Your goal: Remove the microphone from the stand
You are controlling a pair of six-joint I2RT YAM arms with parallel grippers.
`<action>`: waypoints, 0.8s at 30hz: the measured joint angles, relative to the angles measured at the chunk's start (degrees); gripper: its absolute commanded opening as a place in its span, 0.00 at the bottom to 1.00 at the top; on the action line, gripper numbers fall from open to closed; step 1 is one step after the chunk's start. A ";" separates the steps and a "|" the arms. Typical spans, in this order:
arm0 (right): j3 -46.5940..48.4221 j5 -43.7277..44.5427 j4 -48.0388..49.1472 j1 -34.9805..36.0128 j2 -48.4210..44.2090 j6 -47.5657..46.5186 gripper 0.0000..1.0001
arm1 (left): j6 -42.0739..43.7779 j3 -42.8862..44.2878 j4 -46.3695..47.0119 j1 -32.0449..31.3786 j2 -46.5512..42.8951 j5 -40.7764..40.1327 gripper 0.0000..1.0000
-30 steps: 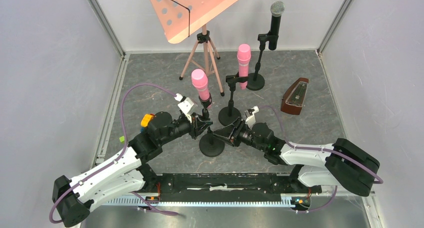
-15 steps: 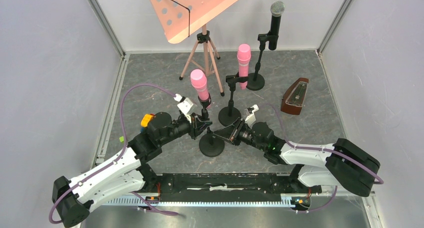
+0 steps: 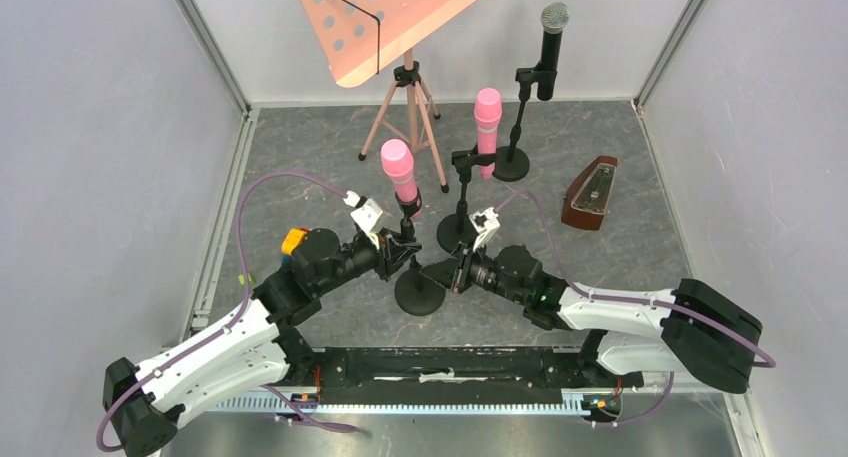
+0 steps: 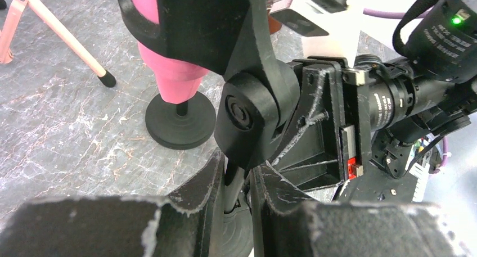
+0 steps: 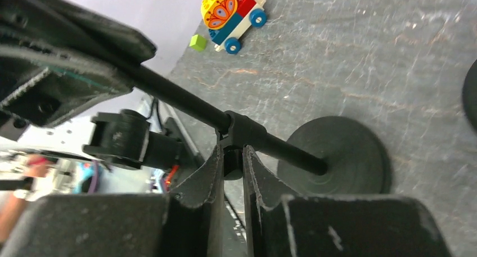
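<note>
Two grippers were clamped on one stand (image 3: 420, 295), the nearest to the arm bases, and we judged the task to be at the step of turning the stand's knob, while the left gripper steadied the pole. The near pink microphone (image 3: 398, 167) sat upright in its clip (image 4: 247, 116) at the top of that stand, its head pointing away from the arms. The left gripper (image 4: 236, 175) had its fingers drawn nearly together on the thin pole just below the clip joint, holding the pole and not the microphone. The right gripper (image 5: 232, 161) had its fingers nearly closed, pinching the knob under the collar (image 5: 242, 130) lower on the same pole. We judged that more turning was left: the right gripper had to let go, grip the knob again and go on turning it while the other held the stand steady. We counted three microphones: the near pink one, a second pink microphone (image 3: 487, 117) and one black microphone (image 3: 551, 47). Each stood on its own round-based stand, three stands in all. We also counted one music stand (image 3: 390, 17) on a tripod, one metronome (image 3: 590, 194), one toy vehicle (image 5: 232, 15) and one green cube (image 5: 197, 41).
</note>
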 measured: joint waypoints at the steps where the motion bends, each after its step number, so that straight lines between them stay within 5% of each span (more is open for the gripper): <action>1: 0.09 0.66 0.00 0.55 -0.13 -2.69 0.16 | 0.09 0.00 -0.07 -0.02 0.00 0.00 0.02; 17: -1.70 11.87 11.08 9.51 2.43 -48.92 0.22 | 0.48 0.09 -0.09 0.00 0.02 -1.40 0.02; 24: -2.89 12.28 18.84 11.47 7.23 -73.05 0.51 | 0.48 0.50 0.17 -0.02 1.22 -1.27 0.02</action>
